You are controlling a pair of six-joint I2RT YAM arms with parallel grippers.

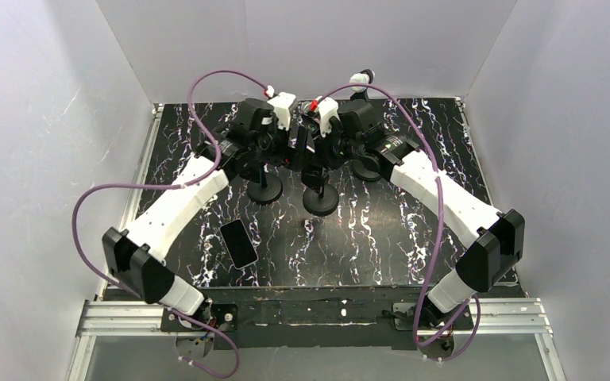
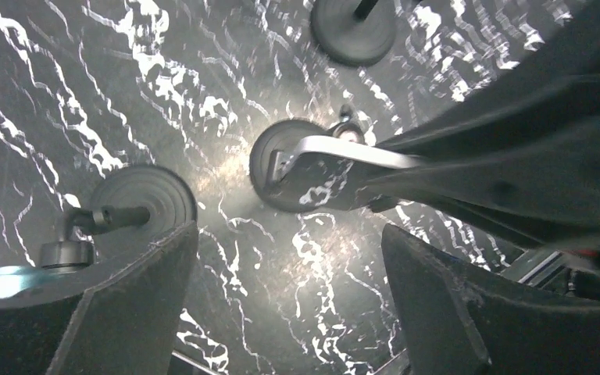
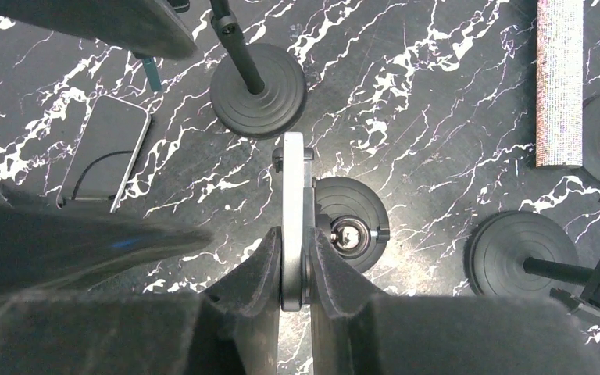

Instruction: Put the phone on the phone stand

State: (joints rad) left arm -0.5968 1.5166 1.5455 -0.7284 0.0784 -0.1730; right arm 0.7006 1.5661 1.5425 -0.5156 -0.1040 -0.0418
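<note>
One phone (image 1: 239,242), a dark slab, lies flat on the marble table at the near left; it also shows in the right wrist view (image 3: 106,153). The phone stand (image 1: 320,198) has a round black base; a second phone, silver-edged, is (image 3: 293,176) seen edge-on. My right gripper (image 3: 294,248) is shut on that second phone, above the base (image 3: 351,205). My left gripper (image 2: 289,258) is open and empty, hovering just left of the held phone. Both grippers meet at mid-table (image 1: 302,151), far from the phone on the table.
Other round-based stands stand close by: one left of the phone stand (image 1: 264,190), one behind to the right (image 1: 365,168). In the right wrist view there are further bases (image 3: 258,90) (image 3: 522,254) and a grey cylinder (image 3: 558,82) at the upper right.
</note>
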